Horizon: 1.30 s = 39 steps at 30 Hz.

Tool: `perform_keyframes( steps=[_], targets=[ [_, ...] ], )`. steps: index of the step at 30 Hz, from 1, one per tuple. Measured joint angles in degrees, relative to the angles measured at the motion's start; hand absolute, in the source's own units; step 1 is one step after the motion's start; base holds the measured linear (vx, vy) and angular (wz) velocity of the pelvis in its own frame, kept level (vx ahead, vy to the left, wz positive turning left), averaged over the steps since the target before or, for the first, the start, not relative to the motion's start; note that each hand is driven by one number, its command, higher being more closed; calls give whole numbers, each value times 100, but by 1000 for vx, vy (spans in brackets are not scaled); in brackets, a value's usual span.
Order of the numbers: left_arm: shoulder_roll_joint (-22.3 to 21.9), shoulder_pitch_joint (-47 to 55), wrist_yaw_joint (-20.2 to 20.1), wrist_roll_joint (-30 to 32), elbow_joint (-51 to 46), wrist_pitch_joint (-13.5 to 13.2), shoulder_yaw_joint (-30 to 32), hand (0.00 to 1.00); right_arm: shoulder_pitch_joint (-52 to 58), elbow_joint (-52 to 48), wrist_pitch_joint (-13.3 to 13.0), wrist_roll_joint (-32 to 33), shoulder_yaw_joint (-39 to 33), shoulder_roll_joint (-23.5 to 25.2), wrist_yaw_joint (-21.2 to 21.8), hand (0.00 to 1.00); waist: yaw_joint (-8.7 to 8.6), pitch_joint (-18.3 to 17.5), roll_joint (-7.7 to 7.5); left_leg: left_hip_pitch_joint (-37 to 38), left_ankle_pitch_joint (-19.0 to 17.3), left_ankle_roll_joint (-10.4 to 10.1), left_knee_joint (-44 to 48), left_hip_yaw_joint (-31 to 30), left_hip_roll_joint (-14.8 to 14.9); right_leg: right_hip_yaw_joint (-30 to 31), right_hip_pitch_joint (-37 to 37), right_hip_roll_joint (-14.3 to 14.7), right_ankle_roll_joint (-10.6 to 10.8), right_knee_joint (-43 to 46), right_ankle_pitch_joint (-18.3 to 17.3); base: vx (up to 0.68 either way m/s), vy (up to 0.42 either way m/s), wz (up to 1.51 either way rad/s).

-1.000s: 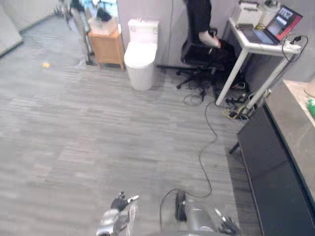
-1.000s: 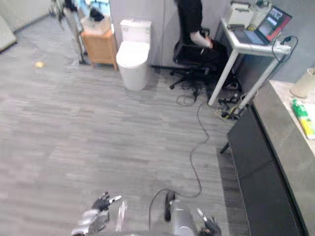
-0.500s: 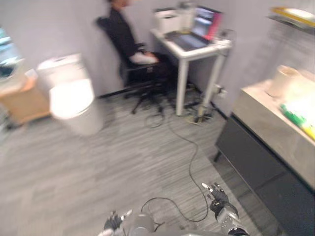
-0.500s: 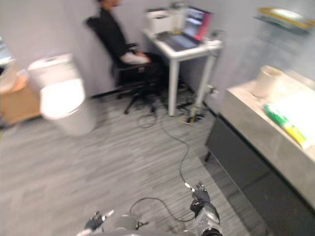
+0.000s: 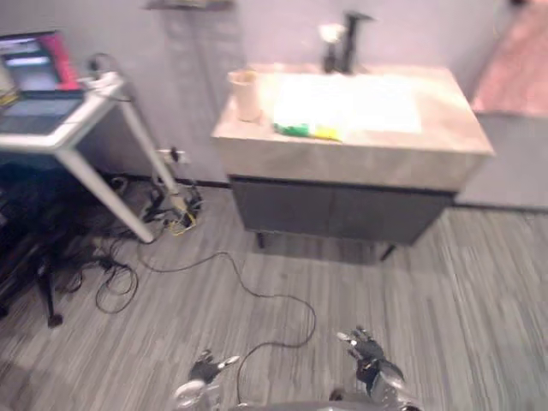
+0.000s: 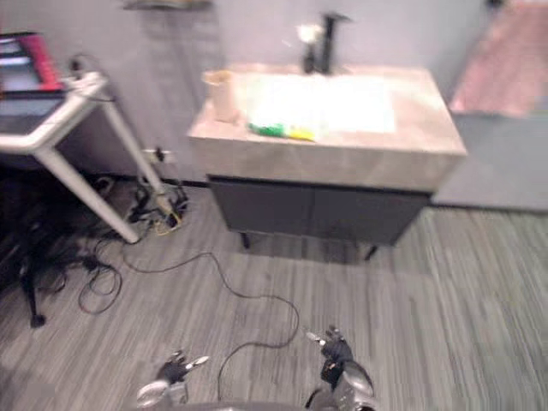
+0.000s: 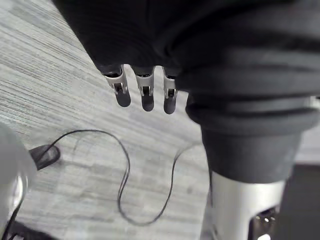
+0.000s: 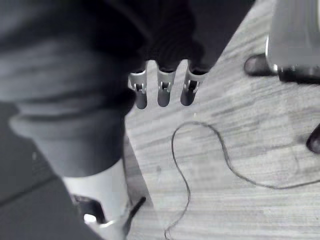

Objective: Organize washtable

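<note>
The washtable (image 5: 445, 128) stands ahead against the wall, a stone top over a dark cabinet (image 5: 338, 210). On it are a beige cup (image 5: 246, 92) at the left, a green and yellow tube (image 5: 308, 130) lying near the front edge, a white basin (image 5: 347, 101) and a black faucet (image 5: 349, 38) at the back. My left hand (image 5: 205, 370) and right hand (image 5: 368, 353) hang low over the floor, well short of the table. Both are empty, with fingers (image 7: 145, 92) relaxed and straight in the left wrist view and fingers (image 8: 162, 90) likewise in the right wrist view.
A white desk (image 5: 77, 128) with a laptop (image 5: 34, 60) stands to the left of the washtable. Cables (image 5: 171, 214) lie tangled on the grey floor by its legs. A chair base (image 5: 43, 291) is at the far left. A pinkish panel (image 5: 522, 60) is at the upper right.
The whole picture has swung round: the washtable, earlier at the right edge, is now ahead in the middle, and the desk is at the left. Both hands stay low and empty.
</note>
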Motion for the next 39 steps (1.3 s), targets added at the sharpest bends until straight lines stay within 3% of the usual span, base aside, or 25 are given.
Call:
perform_keyframes(
  steps=[3, 4, 5, 7, 10, 11, 13, 14, 15, 16, 19, 22, 23, 24, 25, 27, 30, 31, 32, 34, 35, 36, 37, 38, 39],
  targets=[
    [35, 44, 19, -6, -18, -15, -98, 0, 4, 72, -12, -117, 174, -101, -66, 0, 36, 105, -128, -536, -80, -107, 2113, -298, 826, 558, 323, 403, -96, -632, 193, 13, -170, -106],
    [20, 76, 25, -9, -41, -16, -94, 0, -3, 41, -19, -161, 282, -129, -71, 0, 168, 188, -75, -993, -151, 163, 3225, -717, 1204, 828, 481, 658, -179, -829, 265, 27, -137, -123],
    [-14, 84, 35, -19, -76, -19, -87, 0, -8, 44, -22, -160, 326, -216, -77, 0, 298, 273, -52, -1350, -285, 190, 3417, -1557, 1019, 1022, 578, 757, -206, -919, 281, 43, -102, -113],
    [-12, 67, 60, -53, -89, -23, -100, 0, -7, 84, -22, -179, 299, -303, -82, 0, 309, 367, -44, -1703, -367, 40, 2922, -2333, 575, 1135, 769, 705, -205, -1048, 283, 81, 13, -55],
    [-12, 56, 123, -140, -104, -68, -84, 0, 11, 132, -16, -176, 78, -353, -85, 0, 305, 383, -38, -2000, -230, -71, 1206, -2302, 446, 1238, 922, 504, 64, -1162, 115, 135, 118, -19],
    [-45, 65, 123, -137, -107, -86, 77, 0, 13, 132, -14, -176, -28, -367, -88, 0, 317, 392, -54, -1993, 183, -166, 445, -2325, 359, 1301, 961, 363, 153, -1161, 65, 208, 209, -16],
    [-58, 128, 126, -133, -101, -105, 227, 0, 9, 130, -18, -192, -50, -399, -88, 0, 323, 379, -47, -1924, 837, -303, 33, -2558, 121, 1488, 1045, 176, 361, -1171, -66, 229, 239, -13],
    [-58, 134, 125, -163, -96, -107, 286, 0, -13, 137, -18, -198, -53, -421, -88, 0, 336, 384, -50, -1974, 1015, -129, 99, -2766, -67, 1584, 1054, 90, 463, -1173, -131, 334, 307, -6],
    [-51, 123, 125, -251, -87, -109, 368, 0, -72, 181, -14, -203, -79, -422, -87, 0, 335, 373, -41, -1998, 891, 115, 365, -2807, -182, 1663, 1094, -17, 546, -1165, -169, 456, 368, -7],
    [-20, 112, 126, -389, -83, -112, 543, 0, -110, 336, -4, -222, -84, -357, -74, 0, 354, 419, -148, -2022, 556, 322, 788, -2642, -259, 1765, 1225, -165, 564, -1173, -47, 466, 369, -19],
    [101, 211, 128, -580, -52, -101, 690, 0, -106, 428, -2, -249, -117, -210, -56, 0, 473, 226, -339, -1811, 83, 532, 1025, -2414, -533, 2131, 1296, -467, 643, -1036, 29, 391, 292, -34],
    [103, 238, 126, -585, -50, -76, 318, 0, -14, 434, -5, -245, -330, -236, -59, 0, 440, 169, -253, -1226, -120, 726, 620, -2380, -805, 2354, 697, -663, 718, 739, 67, 370, 304, 2],
    [178, 236, 127, -585, -57, -75, 44, 0, 13, 433, 1, -241, -296, -212, -58, 0, 342, 175, -253, -948, -150, 776, 452, -2418, -893, 2361, 252, -688, 930, 1998, 186, 396, 330, 36],
    [271, 229, 131, -585, -59, -73, -189, 0, 45, 428, 5, -233, -277, -193, -49, 0, 244, 191, -234, -678, -164, 798, 344, -2484, -947, 2372, -120, -635, 931, 3082, 181, 329, 259, 42],
    [312, 201, 136, -584, -60, -73, -287, 0, 57, 427, 5, -207, -279, -192, -50, 0, 232, 226, -216, -512, -164, 797, 297, -2496, -965, 2300, -248, -597, 914, 3464, 138, 282, 157, 27],
    [381, 144, 157, -565, -114, -80, -527, 0, 64, 314, 2, -157, -277, -217, -64, 0, 134, 327, -98, 23, -166, 784, 108, -2602, -978, 1766, -533, -532, 626, 3903, -254, 315, 132, 16],
    [368, -65, 262, -572, -120, -110, -534, 0, 46, 112, -21, -124, -277, -196, -67, 0, 92, 358, -76, 281, -260, 617, 72, -2793, -977, 1172, -812, -272, 491, 2752, -572, 312, 35, 31],
    [362, -118, 270, -571, -128, -132, -494, 0, 38, 100, -19, -106, -276, -157, -72, 0, 15, 335, -202, 326, -317, 524, 109, -2910, -979, 1154, -778, -27, 419, 1675, -449, 307, -63, 65],
    [391, -160, 269, -566, -122, -140, -427, 0, 78, 89, -25, -76, -279, -70, -77, 0, 2, 318, -396, 304, -345, 481, 253, -3103, -1161, 1362, -684, 171, 419, 599, 180, 309, -59, 67],
    [156, -137, 264, -554, -112, -137, -314, 0, 112, 87, -25, -74, -284, -110, -86, 0, 47, 338, -348, -18, -349, 304, 966, -3346, -1111, 1576, -390, 150, 616, 201, 438, 282, -12, 32],
    [25, -15, 249, -540, -101, -139, -203, 0, 115, 108, -23, -80, -276, -39, -81, 0, 121, 340, -406, -53, -447, 419, 778, -3410, -1042, 1610, -58, 137, 671, -292, 537, 229, -24, 7],
    [-31, 51, 247, -512, -101, -140, -121, 0, 114, 130, -26, -81, -287, -19, -84, 0, 151, 312, -368, 0, -446, 418, 522, -3435, -980, 1598, 102, 146, 691, -486, 555, 183, -52, 11],
    [-54, 84, 247, -505, -100, -137, 13, 0, 103, 189, -31, -88, -285, -35, -80, 0, 153, 321, -385, 60, -358, 288, -17, -3483, -826, 1507, 331, 200, 729, -774, 599, 153, 8, 9],
    [-49, 148, 245, -500, -43, -129, 110, 0, 50, 301, -25, -89, -279, -51, -80, 0, 173, 272, -290, 114, -89, 276, -343, -3516, -681, 1510, 534, 279, 779, -1007, 632, 138, 37, 6],
    [-46, 219, 252, -498, -18, -123, 132, 0, 32, 321, -20, -90, -274, -69, -77, 0, 183, 234, -290, 194, -61, 267, -380, -3518, -673, 1501, 616, 296, 780, -1137, 727, 173, 97, 4]
  ],
)
